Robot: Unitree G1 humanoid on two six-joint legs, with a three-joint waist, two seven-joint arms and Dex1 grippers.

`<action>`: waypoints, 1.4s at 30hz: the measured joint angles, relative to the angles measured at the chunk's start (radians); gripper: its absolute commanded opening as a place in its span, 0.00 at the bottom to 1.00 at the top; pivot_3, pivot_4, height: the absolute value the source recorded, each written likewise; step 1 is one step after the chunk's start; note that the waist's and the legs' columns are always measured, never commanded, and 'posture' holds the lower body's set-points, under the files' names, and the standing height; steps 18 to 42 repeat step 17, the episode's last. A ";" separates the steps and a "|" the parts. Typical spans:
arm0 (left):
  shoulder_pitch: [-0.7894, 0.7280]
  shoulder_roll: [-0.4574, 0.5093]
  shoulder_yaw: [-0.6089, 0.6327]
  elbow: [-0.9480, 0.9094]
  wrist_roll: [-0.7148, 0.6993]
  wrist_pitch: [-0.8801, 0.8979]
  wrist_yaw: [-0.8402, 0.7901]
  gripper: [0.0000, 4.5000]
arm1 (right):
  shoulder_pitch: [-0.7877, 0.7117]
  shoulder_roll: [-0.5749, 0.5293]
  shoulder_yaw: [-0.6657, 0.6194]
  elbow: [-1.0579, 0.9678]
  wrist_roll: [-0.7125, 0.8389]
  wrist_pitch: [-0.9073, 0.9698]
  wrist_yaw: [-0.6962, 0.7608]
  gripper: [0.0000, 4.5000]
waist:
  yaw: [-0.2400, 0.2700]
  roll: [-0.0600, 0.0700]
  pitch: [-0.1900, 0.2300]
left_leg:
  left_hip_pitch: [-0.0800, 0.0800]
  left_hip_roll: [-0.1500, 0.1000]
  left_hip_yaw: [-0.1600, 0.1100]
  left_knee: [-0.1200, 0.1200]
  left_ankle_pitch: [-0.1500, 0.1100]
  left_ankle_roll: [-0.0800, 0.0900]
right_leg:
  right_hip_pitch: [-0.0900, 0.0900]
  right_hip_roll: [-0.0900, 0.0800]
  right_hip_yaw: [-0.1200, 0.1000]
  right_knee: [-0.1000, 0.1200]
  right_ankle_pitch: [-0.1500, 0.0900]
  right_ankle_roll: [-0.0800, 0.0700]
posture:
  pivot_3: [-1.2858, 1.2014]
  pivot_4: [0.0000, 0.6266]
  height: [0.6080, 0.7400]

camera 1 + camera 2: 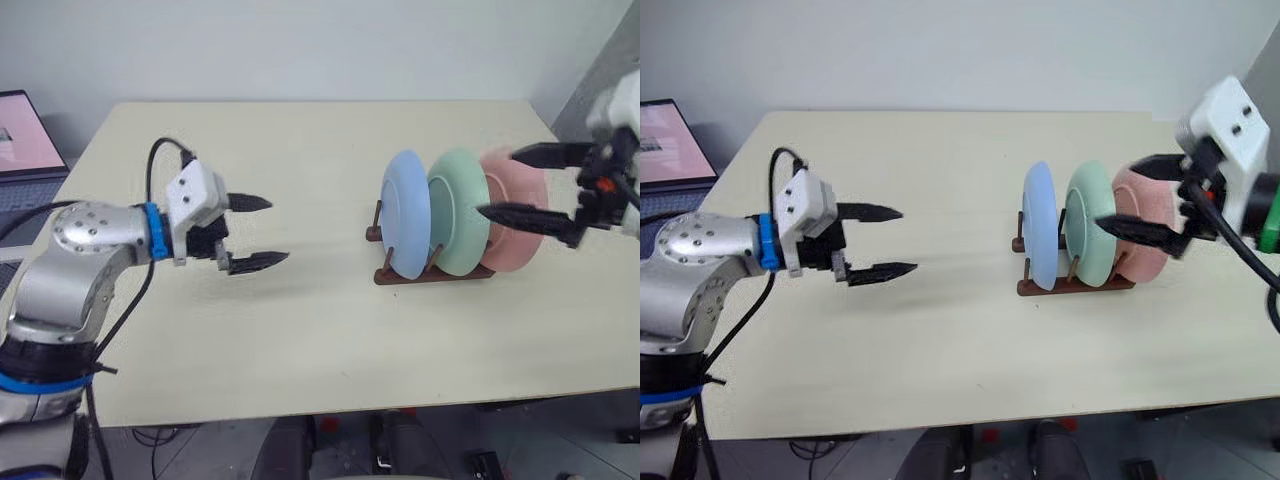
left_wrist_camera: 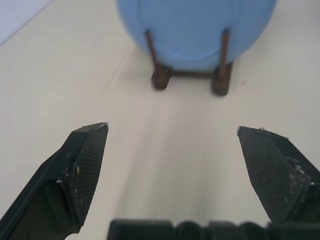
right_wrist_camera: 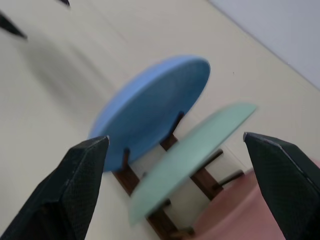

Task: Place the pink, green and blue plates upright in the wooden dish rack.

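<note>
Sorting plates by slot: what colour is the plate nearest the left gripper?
Light blue plate, clearest in the left eye view.

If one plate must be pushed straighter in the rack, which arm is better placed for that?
Probably the right. The right gripper is open beside the pink plate at the rack; the left gripper is open, well apart.

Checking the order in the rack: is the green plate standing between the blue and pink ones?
Yes, the green plate stands upright between the blue plate and the pink plate.
</note>
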 measured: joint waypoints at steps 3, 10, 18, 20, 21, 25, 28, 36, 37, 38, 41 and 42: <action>0.103 0.055 0.051 -0.012 0.027 -0.016 0.001 0.99 | 0.079 -0.035 -0.037 0.127 -0.150 -0.192 0.169 1.00 | 0.000 0.000 0.000 | 0.001 0.000 0.002 0.000 0.000 0.000 | 0.000 -0.001 0.002 0.000 -0.001 -0.005 | 0.52 0.24 1.00; 0.279 0.108 0.163 -0.027 0.070 -0.040 0.007 0.99 | 0.150 -0.081 -0.035 0.340 -0.341 -0.466 0.428 1.00 | 0.001 0.001 0.000 | 0.001 0.001 0.002 0.000 -0.002 -0.003 | -0.003 -0.002 0.003 0.000 -0.001 -0.008 | 0.52 0.24 1.00; 0.342 0.113 0.219 -0.036 0.066 -0.036 0.004 0.99 | 0.151 -0.080 -0.025 0.435 -0.444 -0.587 0.492 1.00 | 0.002 0.001 0.000 | 0.001 0.002 0.003 0.000 -0.004 -0.005 | -0.004 -0.002 0.004 0.000 0.000 -0.016 | 0.52 0.24 1.00; 0.342 0.113 0.219 -0.036 0.066 -0.036 0.004 0.99 | 0.151 -0.080 -0.025 0.435 -0.444 -0.587 0.492 1.00 | 0.002 0.001 0.000 | 0.001 0.002 0.003 0.000 -0.004 -0.005 | -0.004 -0.002 0.004 0.000 0.000 -0.016 | 0.52 0.24 1.00; 0.342 0.113 0.219 -0.036 0.066 -0.036 0.004 0.99 | 0.151 -0.080 -0.025 0.435 -0.444 -0.587 0.492 1.00 | 0.002 0.001 0.000 | 0.001 0.002 0.003 0.000 -0.004 -0.005 | -0.004 -0.002 0.004 0.000 0.000 -0.016 | 0.52 0.24 1.00; 0.342 0.113 0.219 -0.036 0.066 -0.036 0.004 0.99 | 0.151 -0.080 -0.025 0.435 -0.444 -0.587 0.492 1.00 | 0.002 0.001 0.000 | 0.001 0.002 0.003 0.000 -0.004 -0.005 | -0.004 -0.002 0.004 0.000 0.000 -0.016 | 0.52 0.24 1.00; 0.342 0.113 0.219 -0.036 0.066 -0.036 0.004 0.99 | 0.151 -0.080 -0.025 0.435 -0.444 -0.587 0.492 1.00 | 0.002 0.001 0.000 | 0.001 0.002 0.003 0.000 -0.004 -0.005 | -0.004 -0.002 0.004 0.000 0.000 -0.016 | 0.52 0.24 1.00; 0.342 0.113 0.219 -0.036 0.066 -0.036 0.004 0.99 | 0.151 -0.080 -0.025 0.435 -0.444 -0.587 0.492 1.00 | 0.002 0.001 0.000 | 0.001 0.002 0.003 0.000 -0.004 -0.005 | -0.004 -0.002 0.004 0.000 0.000 -0.016 | 0.52 0.24 1.00; 0.342 0.113 0.219 -0.036 0.066 -0.036 0.004 0.99 | 0.151 -0.080 -0.025 0.435 -0.444 -0.587 0.492 1.00 | 0.002 0.001 0.000 | 0.001 0.002 0.003 0.000 -0.004 -0.005 | -0.004 -0.002 0.004 0.000 0.000 -0.016 | 0.52 0.24 1.00; 0.342 0.113 0.219 -0.036 0.066 -0.036 0.004 0.99 | 0.151 -0.080 -0.025 0.435 -0.444 -0.587 0.492 1.00 | 0.002 0.001 0.000 | 0.001 0.002 0.003 0.000 -0.004 -0.005 | -0.004 -0.002 0.004 0.000 0.000 -0.016 | 0.52 0.24 1.00; 0.342 0.113 0.219 -0.036 0.066 -0.036 0.004 0.99 | 0.151 -0.080 -0.025 0.435 -0.444 -0.587 0.492 1.00 | 0.002 0.001 0.000 | 0.001 0.002 0.003 0.000 -0.004 -0.005 | -0.004 -0.002 0.004 0.000 0.000 -0.016 | 0.52 0.24 1.00; 0.342 0.113 0.219 -0.036 0.066 -0.036 0.004 0.99 | 0.151 -0.080 -0.025 0.435 -0.444 -0.587 0.492 1.00 | 0.002 0.001 0.000 | 0.001 0.002 0.003 0.000 -0.004 -0.005 | -0.004 -0.002 0.004 0.000 0.000 -0.016 | 0.52 0.24 1.00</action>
